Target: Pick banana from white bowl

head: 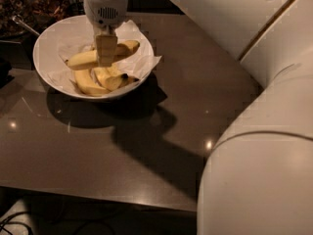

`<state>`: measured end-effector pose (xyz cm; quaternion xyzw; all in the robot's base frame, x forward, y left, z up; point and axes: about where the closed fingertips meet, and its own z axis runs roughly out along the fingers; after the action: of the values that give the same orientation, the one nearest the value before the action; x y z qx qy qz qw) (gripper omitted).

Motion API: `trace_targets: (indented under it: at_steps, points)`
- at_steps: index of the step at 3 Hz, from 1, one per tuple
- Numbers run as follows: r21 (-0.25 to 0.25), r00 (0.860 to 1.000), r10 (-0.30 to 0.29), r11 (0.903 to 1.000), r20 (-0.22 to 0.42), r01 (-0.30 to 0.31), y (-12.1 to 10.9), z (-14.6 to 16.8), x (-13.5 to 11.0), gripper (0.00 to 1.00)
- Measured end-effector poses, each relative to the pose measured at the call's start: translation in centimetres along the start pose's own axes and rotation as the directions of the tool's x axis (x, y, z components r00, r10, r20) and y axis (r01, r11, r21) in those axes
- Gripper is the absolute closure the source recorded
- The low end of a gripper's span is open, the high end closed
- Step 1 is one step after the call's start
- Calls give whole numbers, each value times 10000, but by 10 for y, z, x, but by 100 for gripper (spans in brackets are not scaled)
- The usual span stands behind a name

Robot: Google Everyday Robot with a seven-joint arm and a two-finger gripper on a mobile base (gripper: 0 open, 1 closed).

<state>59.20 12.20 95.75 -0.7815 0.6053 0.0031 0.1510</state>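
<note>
1. Looking at the upper left of the frame, I see the hand [106, 57] lowered into the white bowl [43, 43], with the arm's white end piece directly above it.
2. The hand's tan lower part crosses the middle of the banana [128, 47]. The banana lies nearly level across the bowl, one end pointing left and the other toward the bowl's upper right rim.
3. I cannot tell from this view how far the hand is open, or whether it has hold of the banana. I only see that it overlaps the fruit.
4. The curved bananas [90, 83] sit just below the banana in the frame, in the nearer part of the bowl, with a dark stem end on their right.
5. Crumpled white paper [146, 62] lines the bowl and pokes out over its right rim.
6. The bowl rests on the dark, glossy bench [195, 97] and casts a heavy shadow toward the lower right.
7. A dark container [14, 13] with a metal spoon [23, 25] stands in the upper left corner, just beside the bowl.
8. The robot's bulky white arm [264, 146] fills the right side of the frame.
</note>
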Motion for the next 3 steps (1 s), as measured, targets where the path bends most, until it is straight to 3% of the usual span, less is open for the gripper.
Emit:
trace_targets:
  at_steps: [1,3]
  points:
    - [401,9981,347,9985,502,-367,21,-20,6,100]
    - [751,9751,1582,9823,1555,-1714,90,-40,29,100]
